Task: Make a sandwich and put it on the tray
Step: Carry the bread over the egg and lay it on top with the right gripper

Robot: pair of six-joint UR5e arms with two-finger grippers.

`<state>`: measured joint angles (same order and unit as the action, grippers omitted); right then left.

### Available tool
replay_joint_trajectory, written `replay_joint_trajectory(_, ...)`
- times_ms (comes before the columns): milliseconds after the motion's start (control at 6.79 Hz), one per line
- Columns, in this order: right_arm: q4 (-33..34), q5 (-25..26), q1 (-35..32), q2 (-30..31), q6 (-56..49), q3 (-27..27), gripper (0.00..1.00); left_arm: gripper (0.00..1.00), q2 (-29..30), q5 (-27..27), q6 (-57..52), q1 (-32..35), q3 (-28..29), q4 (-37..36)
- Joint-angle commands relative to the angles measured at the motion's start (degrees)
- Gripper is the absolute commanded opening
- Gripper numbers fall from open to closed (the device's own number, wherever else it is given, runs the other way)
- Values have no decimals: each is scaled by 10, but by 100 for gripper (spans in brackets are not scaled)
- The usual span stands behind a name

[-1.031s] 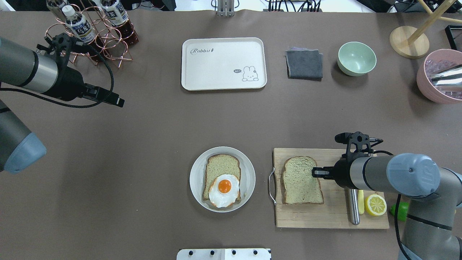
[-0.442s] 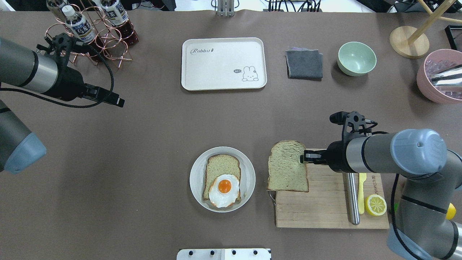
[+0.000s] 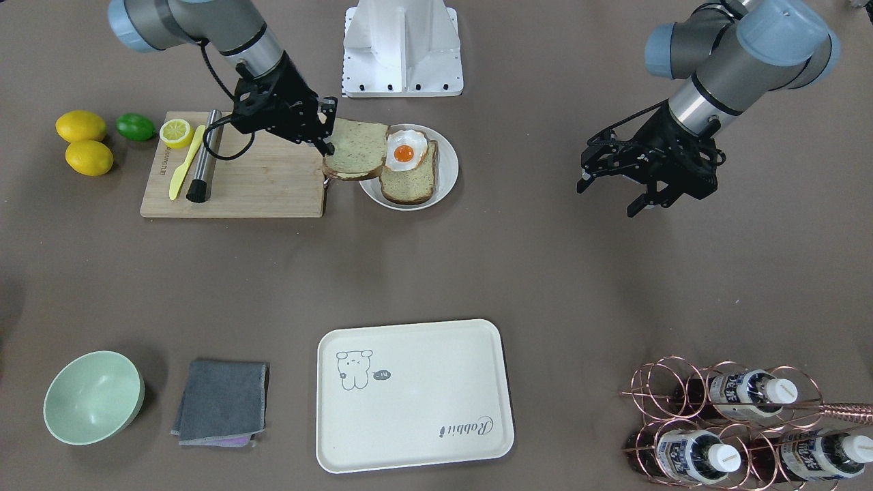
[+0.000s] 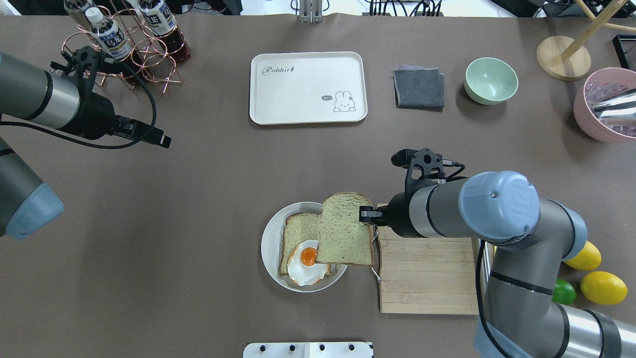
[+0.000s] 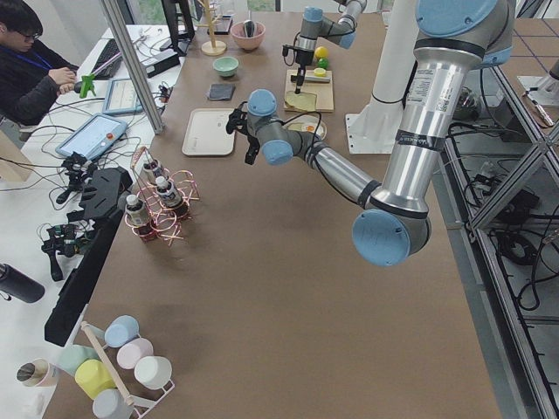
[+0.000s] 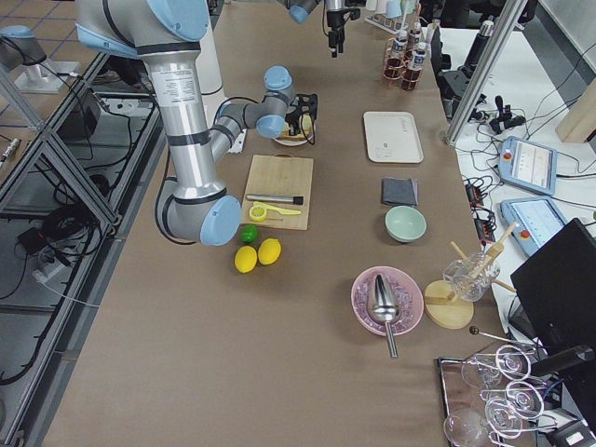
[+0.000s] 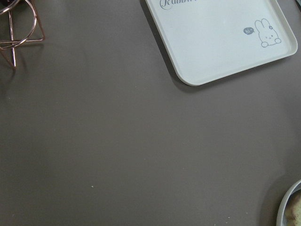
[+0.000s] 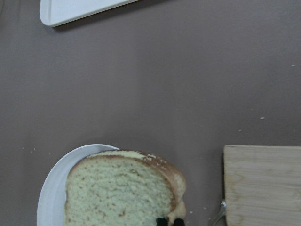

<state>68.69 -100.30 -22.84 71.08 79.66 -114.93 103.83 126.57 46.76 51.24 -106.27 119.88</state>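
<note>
Top slice aloft, not yet square over the stack.
Right fingers (image 4: 365, 214) pinch the pale tan, brown-crusted bread slice (image 4: 344, 231) by its edge, above the round white plate (image 4: 268, 243). I judge the white fried egg (image 4: 304, 266) and lower bread slice (image 4: 298, 228) lie further leftward. Left fingers (image 4: 154, 136) spread, well apart.

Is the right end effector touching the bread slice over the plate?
Touching. Overhead view shows the right end effector clamped on the edge of the bread slice.

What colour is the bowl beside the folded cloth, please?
The bowl is pale green; front-facing view.
</note>
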Motion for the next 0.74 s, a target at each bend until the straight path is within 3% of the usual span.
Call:
replay_joint_trajectory(0, 25, 53, 54, -57, 5, 37, 0, 98, 1, 3, 0, 0, 1, 2)
replay_joint_trajectory(147, 23, 75, 67, -79, 5, 65, 0, 98, 0, 3, 0, 0, 0, 3)
replay_joint_trajectory(589, 20, 78, 68, -81, -2, 90, 0, 98, 0, 3, 1, 0, -2, 4)
